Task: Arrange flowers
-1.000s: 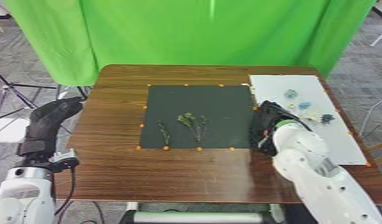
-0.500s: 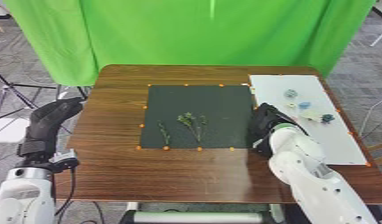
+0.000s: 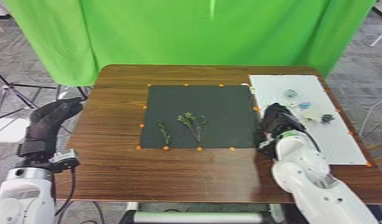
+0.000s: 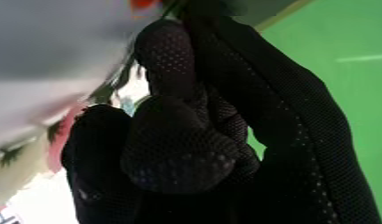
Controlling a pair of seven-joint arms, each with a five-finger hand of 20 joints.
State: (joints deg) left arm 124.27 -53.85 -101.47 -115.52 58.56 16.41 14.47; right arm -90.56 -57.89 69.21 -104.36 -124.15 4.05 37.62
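Observation:
In the head view my right hand (image 3: 278, 120) is over the left edge of the white board (image 3: 337, 146). My right hand (image 4: 183, 145) in the right wrist view has its fingers and thumb curled, pinching a green stem (image 4: 172, 8); a bit of red (image 4: 141, 4) is beside it. The board holds a pale blue-green flower (image 3: 290, 93), a blue flower (image 3: 305, 105), a pale yellow flower (image 3: 311, 115) and a dark blue one (image 3: 327, 118). Green sprigs (image 3: 189, 120) lie on the dark mat (image 3: 196, 97). My left hand (image 3: 52, 114) is beside the table's left edge, fingers bent.
The brown table (image 3: 196, 172) carries the mat and, to its right, the board. Small orange markers line the edges of both. A green curtain (image 3: 214, 35) hangs behind the table.
My right hand has moved a little to the right, further onto the white board. My left hand and the sprigs have kept their places.

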